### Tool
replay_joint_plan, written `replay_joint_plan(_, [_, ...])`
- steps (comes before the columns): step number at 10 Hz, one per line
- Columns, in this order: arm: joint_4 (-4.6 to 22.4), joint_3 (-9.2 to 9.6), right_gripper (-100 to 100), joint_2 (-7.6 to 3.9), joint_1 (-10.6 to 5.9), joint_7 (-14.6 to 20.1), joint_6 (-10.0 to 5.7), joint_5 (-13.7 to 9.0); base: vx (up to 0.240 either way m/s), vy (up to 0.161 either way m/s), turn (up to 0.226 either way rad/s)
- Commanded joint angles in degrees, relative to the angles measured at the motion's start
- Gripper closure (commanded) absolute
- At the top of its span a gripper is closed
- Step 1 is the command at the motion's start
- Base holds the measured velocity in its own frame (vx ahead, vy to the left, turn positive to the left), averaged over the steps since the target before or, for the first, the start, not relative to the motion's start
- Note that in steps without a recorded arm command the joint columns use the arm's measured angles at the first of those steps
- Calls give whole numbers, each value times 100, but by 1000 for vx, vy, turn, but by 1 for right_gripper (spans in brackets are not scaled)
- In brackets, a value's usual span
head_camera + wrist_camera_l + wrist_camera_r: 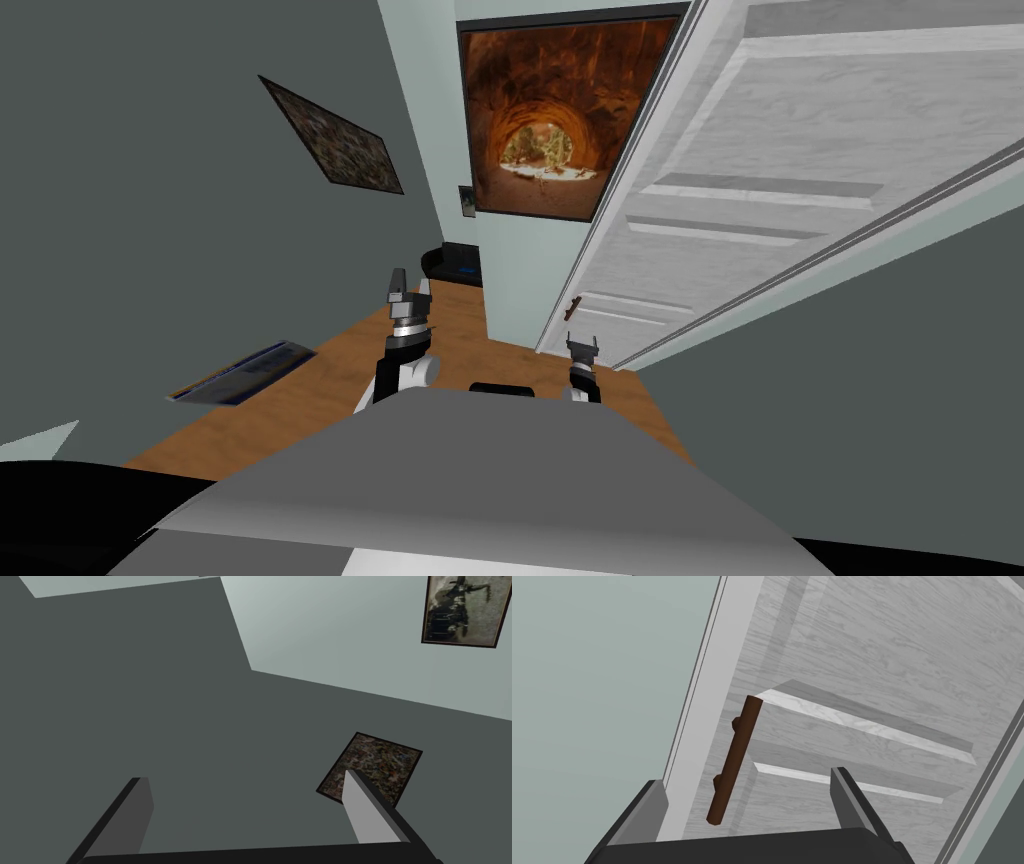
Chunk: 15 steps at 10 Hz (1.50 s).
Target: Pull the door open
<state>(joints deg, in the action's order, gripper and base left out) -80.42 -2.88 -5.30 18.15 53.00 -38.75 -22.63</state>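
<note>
A pale grey panelled door (760,190) stands to the right, also seen close up in the right wrist view as the door (872,666). Its brown bar handle (735,760) sits near the door's edge, small in the head view as the handle (572,308). My right gripper (582,346) is open just short of the handle; in its wrist view the right gripper (747,801) has the bar's near end between its spread fingers, not touching. My left gripper (397,285) is raised to the left, and the left gripper (245,796) is open, holding nothing.
A light wall with a large framed tunnel picture (560,115) borders the door's handle side. A dark grey wall (150,200) stands to the left with a small picture. A wooden floor (330,380) lies ahead, with a dark object (450,262) at its far end.
</note>
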Motion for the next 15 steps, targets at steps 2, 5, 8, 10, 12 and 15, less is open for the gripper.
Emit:
replay_joint_plan(2, [303, -5, -100, -11, -54, 319, -102, -94, 28, -113, 174])
replay_joint_plan(5, [601, -9, -100, 6, -118, 617, -191, -186, 4, -105, 176])
replay_joint_plan(8, [892, -14, -100, 24, -181, 907, -278, -277, 13, -105, 165])
replay_joint_plan(10, [1148, -18, -100, 45, -236, 1164, -355, -356, 24, -143, 241])
replay_joint_plan(12, [1317, -21, -100, 60, -272, 1332, -405, -409, -9, -133, 132])
replay_joint_plan(15, [1589, -25, -100, 90, -330, 1605, -486, -493, 19, -126, 168])
